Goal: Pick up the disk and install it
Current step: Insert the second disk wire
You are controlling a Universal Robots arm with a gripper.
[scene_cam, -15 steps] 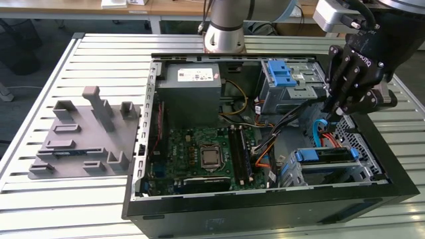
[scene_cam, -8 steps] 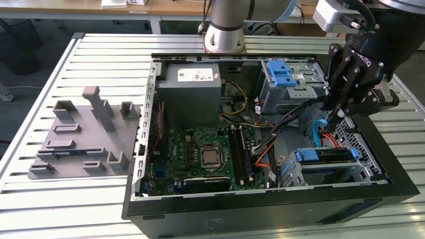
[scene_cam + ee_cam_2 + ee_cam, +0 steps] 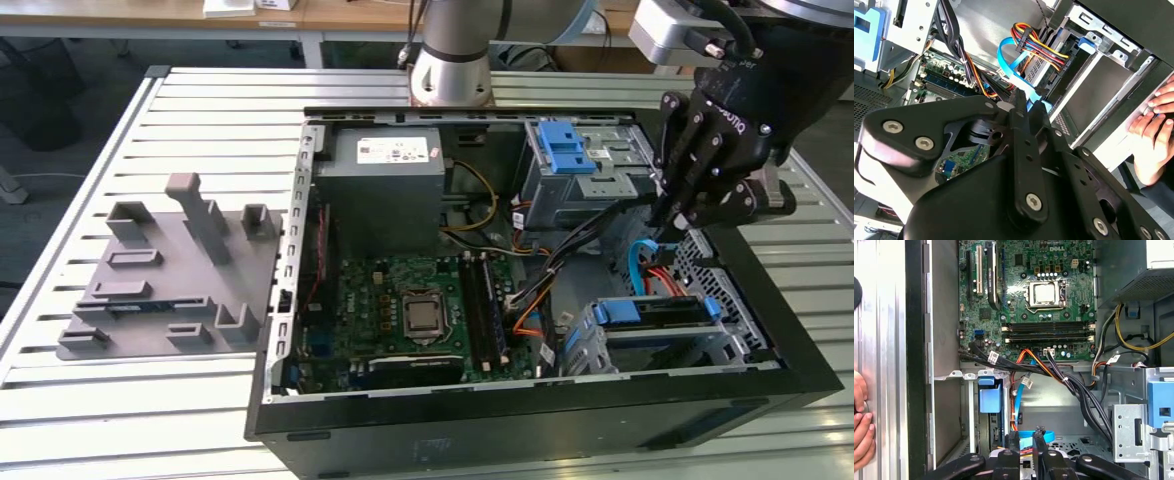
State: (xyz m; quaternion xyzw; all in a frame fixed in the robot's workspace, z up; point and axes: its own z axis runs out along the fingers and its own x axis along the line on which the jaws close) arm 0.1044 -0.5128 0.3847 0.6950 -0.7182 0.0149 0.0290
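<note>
The disk (image 3: 654, 312) lies in the lower metal cage at the near corner of the open computer case on the exterior view's right, its blue rail facing up. My gripper (image 3: 671, 222) hangs just above and behind that cage, fingers pointing down into the case. In both wrist views the black fingers (image 3: 1013, 440) stand almost together with a narrow gap and nothing held. The gripper (image 3: 1026, 437) hovers by a light-blue flat cable (image 3: 1009, 57), and a blue plastic part (image 3: 990, 397) of the cage area is just ahead of it.
A person's hand (image 3: 1154, 115) rests on the table's edge. Inside are the motherboard (image 3: 414, 310), a grey power-supply box (image 3: 387, 190), cable bundles (image 3: 1074, 385) and an upper cage with a blue latch (image 3: 567, 150). A grey fixture (image 3: 160, 280) sits on the slatted table.
</note>
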